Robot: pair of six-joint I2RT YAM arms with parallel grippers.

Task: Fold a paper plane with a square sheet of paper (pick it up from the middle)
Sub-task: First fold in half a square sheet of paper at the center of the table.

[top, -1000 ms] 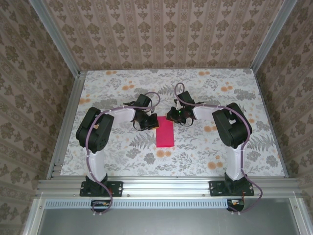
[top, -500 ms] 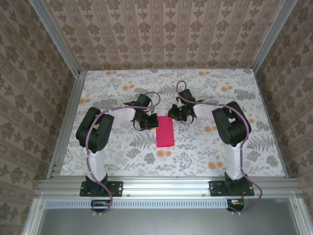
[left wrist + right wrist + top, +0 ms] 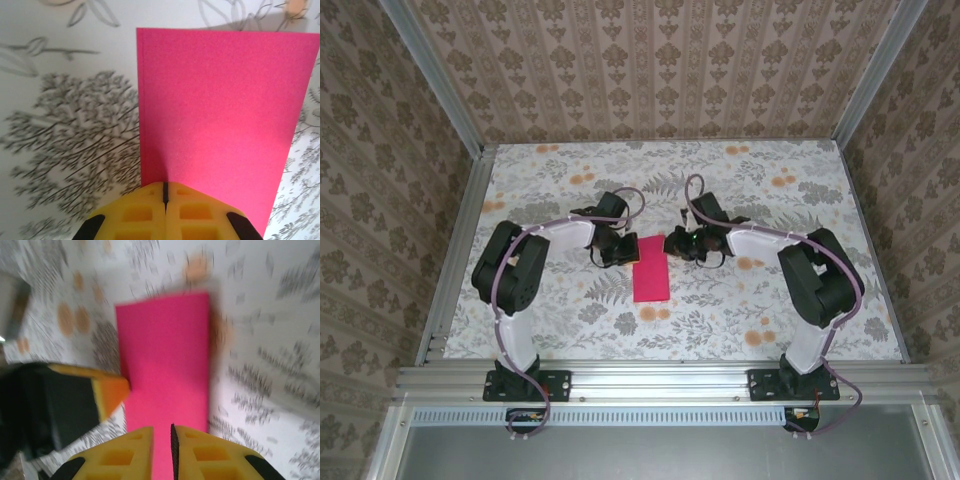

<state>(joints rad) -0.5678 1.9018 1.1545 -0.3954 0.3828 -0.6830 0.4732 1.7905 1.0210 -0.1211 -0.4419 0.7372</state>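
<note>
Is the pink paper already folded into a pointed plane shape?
No, the pink paper lies flat as a plain rectangle on the tablecloth.

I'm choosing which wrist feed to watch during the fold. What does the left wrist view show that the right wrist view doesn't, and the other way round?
Left wrist view: the left gripper, jaws shut at the near edge of the pink paper, and a sharp thin line just inside the paper's left edge.
Right wrist view, blurred: the right gripper, jaws slightly apart over the paper, with the left gripper's tip at the paper's side edge.
Both: the paper lying as a flat rectangle on the floral tablecloth.
</note>
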